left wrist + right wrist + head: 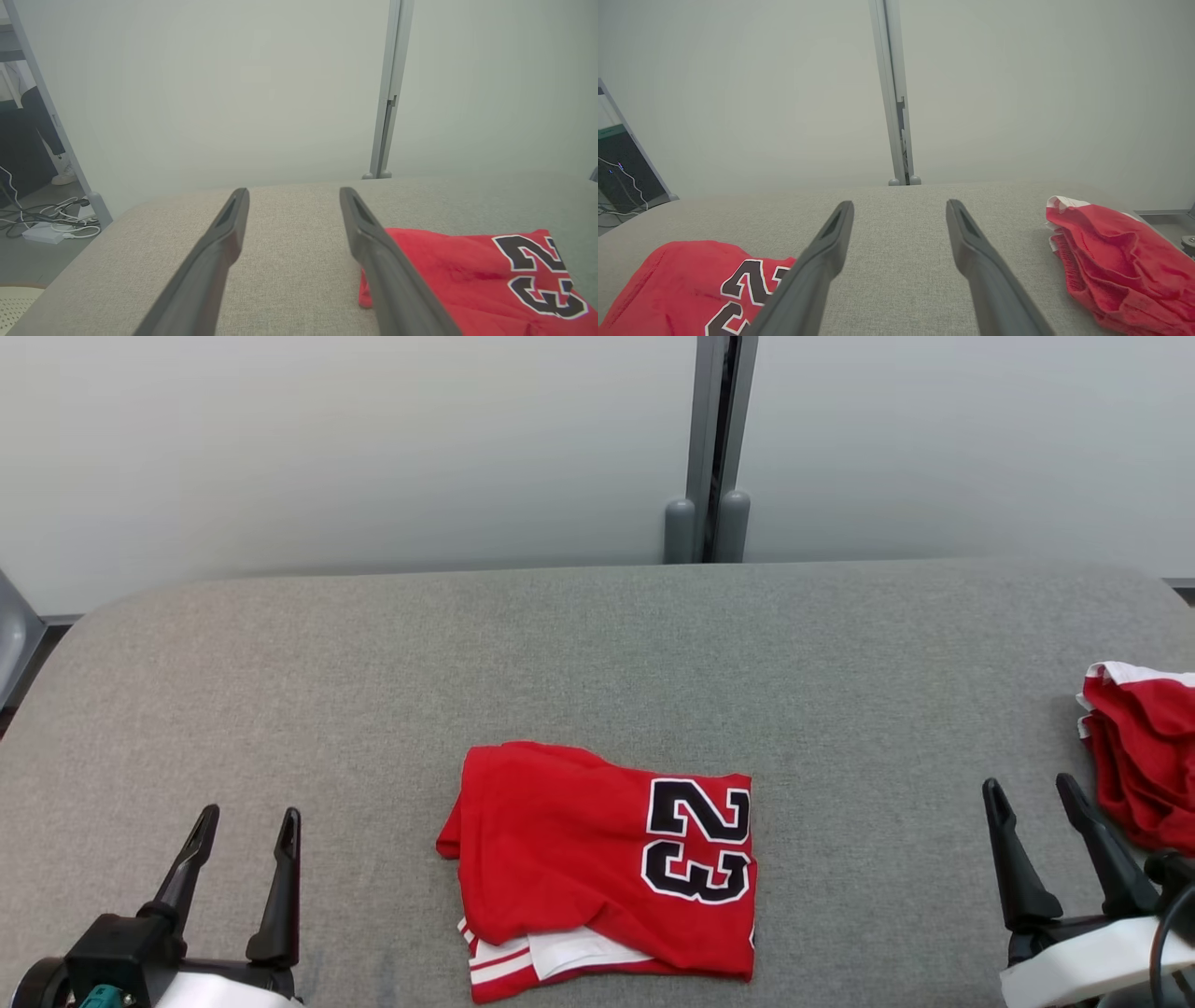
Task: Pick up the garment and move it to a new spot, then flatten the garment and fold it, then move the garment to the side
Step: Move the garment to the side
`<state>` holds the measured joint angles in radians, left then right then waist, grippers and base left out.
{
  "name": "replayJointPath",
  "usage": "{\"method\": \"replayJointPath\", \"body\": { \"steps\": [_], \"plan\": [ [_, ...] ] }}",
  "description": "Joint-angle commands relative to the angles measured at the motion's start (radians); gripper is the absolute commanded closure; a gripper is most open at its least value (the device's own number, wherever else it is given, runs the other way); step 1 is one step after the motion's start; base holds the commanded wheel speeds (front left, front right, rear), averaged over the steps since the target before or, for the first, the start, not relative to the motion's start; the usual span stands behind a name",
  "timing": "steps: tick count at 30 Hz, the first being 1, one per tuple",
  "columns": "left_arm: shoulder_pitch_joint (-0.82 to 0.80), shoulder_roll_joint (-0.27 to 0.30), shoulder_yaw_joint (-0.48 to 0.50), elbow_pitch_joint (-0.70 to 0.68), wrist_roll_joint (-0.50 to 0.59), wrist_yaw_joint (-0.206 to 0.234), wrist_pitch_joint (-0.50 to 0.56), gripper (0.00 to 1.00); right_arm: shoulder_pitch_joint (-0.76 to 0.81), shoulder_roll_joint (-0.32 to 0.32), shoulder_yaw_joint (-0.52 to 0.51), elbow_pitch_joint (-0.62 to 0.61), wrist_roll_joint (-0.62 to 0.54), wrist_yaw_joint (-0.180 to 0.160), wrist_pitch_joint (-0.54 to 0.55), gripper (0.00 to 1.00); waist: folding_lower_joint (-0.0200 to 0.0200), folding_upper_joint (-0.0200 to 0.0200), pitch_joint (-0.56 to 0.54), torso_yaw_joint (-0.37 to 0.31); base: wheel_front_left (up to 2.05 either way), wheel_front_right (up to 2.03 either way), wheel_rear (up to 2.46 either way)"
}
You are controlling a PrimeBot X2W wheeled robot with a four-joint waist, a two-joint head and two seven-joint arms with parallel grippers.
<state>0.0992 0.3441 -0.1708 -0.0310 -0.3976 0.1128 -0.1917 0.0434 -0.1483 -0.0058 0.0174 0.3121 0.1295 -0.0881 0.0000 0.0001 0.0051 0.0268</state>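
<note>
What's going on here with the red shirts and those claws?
A two-armed robot is folding laundry. The red T-shirt with the number 23 lies folded in the middle of the grey padded table, not yet moved aside. The left gripper and right gripper hover open on either side of it, holding nothing. A second red garment sits bunched near the table's right edge.

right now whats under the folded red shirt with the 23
The garment lies on the grey padded table. At its near edge a white red-striped sleeve peeks from under the top layer. Anything else beneath is covered.
</note>
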Motion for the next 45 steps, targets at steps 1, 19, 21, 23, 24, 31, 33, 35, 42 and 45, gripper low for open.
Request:
{"method": "replayJointPath", "body": {
  "steps": [1, 19, 21, 23, 24, 31, 33, 35, 42, 45],
  "plan": [
    [0.012, 0.011, 0.003, -0.006, -0.002, 0.006, 0.003, 0.0, 0.012, -0.001, -0.003, -0.005, -0.003, 0.002, 0.003, 0.0, 0.0, -0.0001, -0.01, -0.006, 0.0, 0.0, 0.0],
    [0.068, 0.017, -0.018, -0.019, -0.009, 0.022, 0.028, 0.0, 0.071, -0.007, -0.034, -0.029, -0.025, 0.002, 0.046, 0.0, 0.0, -0.0001, -0.053, -0.011, 0.0, 0.0, 0.0],
    [0.068, 0.018, -0.019, -0.02, -0.01, 0.022, 0.027, 0.0, 0.07, -0.005, -0.034, -0.031, -0.026, 0.002, 0.049, 0.0, 0.0, -0.0001, -0.053, -0.011, 0.0, 0.0, 0.0],
    [0.066, 0.019, -0.021, -0.02, -0.01, 0.023, 0.03, 0.0, 0.072, -0.003, -0.036, -0.035, -0.028, 0.002, 0.052, 0.0, 0.0, -0.0001, -0.052, -0.01, 0.0, 0.0, 0.0],
    [0.065, 0.02, -0.021, -0.02, -0.011, 0.024, 0.031, 0.0, 0.073, -0.002, -0.037, -0.035, -0.028, 0.002, 0.054, 0.0, 0.0, -0.0001, -0.052, -0.009, 0.0, 0.0, 0.0],
    [0.052, 0.025, -0.024, -0.02, -0.013, 0.027, 0.032, 0.0, 0.076, 0.004, -0.038, -0.04, -0.032, 0.002, 0.057, 0.0, 0.0, -0.0001, -0.056, -0.008, 0.0, 0.0, 0.0],
    [0.05, 0.025, -0.025, -0.019, -0.013, 0.029, 0.032, 0.0, 0.076, 0.005, -0.038, -0.04, -0.031, 0.002, 0.058, 0.0, 0.0, -0.0001, -0.057, -0.007, 0.0, 0.0, 0.0],
    [0.048, 0.026, -0.026, -0.018, -0.012, 0.03, 0.032, 0.0, 0.077, 0.005, -0.038, -0.039, -0.03, 0.002, 0.057, 0.0, 0.0, -0.0001, -0.057, -0.006, 0.0, 0.0, 0.0],
    [0.032, 0.03, -0.027, -0.02, -0.014, 0.03, 0.028, 0.0, 0.068, 0.005, -0.038, -0.033, -0.026, 0.002, 0.055, 0.0, 0.0, -0.0001, -0.052, -0.002, 0.0, 0.0, 0.0],
    [0.024, 0.032, -0.028, -0.024, -0.013, 0.029, 0.028, 0.0, 0.066, 0.006, -0.041, -0.033, -0.026, 0.002, 0.054, 0.0, 0.0, -0.0001, -0.043, 0.005, 0.0, 0.0, 0.0]
  ]
}}
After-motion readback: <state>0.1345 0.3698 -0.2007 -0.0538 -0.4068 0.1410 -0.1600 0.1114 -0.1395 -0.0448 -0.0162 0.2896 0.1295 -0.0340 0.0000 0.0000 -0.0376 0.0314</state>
